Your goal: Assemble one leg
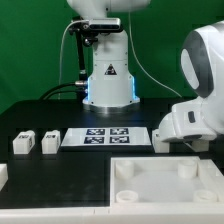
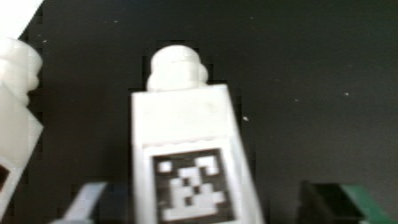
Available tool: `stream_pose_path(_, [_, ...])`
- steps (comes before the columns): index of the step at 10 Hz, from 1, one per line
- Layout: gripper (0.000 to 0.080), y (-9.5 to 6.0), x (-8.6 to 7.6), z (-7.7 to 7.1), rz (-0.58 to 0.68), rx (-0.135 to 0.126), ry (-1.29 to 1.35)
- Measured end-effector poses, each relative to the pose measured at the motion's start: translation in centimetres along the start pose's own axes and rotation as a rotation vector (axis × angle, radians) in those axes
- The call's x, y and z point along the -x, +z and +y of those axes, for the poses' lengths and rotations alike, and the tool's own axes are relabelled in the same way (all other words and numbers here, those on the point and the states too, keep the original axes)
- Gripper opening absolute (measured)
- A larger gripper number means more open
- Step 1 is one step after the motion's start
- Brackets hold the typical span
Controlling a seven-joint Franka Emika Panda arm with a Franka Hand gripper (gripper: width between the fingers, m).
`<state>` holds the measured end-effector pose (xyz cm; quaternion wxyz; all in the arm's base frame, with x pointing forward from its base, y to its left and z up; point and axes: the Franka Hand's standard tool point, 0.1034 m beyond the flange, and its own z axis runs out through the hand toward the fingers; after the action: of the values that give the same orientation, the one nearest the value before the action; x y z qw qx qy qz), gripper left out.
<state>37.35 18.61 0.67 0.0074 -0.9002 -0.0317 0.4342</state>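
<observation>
The gripper (image 2: 205,203) is straddling the leg (image 2: 185,140) with its fingers (image 2: 84,205) spread. One dark pad is showing on each side of the white block, neither seems to be touching it, and nothing is being pinched. The leg is lying flat on the black table (image 2: 302,90), tag face up, its rounded peg pointing away from the wrist, with another white part (image 2: 16,100) just beside it. The step in hand looks to be the grasp. Doing it well is calling for the fingers to be centred first, since one side gap is looking wider than the other. The pads should then be closing on the long flat sides below the peg, without nudging the neighbouring part. Only the wrist view is clearly showing this leg and the finger spread. In the exterior view the arm (image 1: 195,85) is partly hiding both, to that view's right of the marker board (image 1: 105,137). That view is also showing two more small blocks (image 1: 50,142) at its left and the large white socketed piece (image 1: 165,180) in front.
</observation>
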Motion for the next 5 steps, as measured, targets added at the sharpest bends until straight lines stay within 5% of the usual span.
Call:
stream_pose_path(1, [0.0289, 0.00, 0.00, 0.00, 0.000, 0.000, 0.000])
stream_pose_path(5, [0.0291, 0.00, 0.00, 0.00, 0.000, 0.000, 0.000])
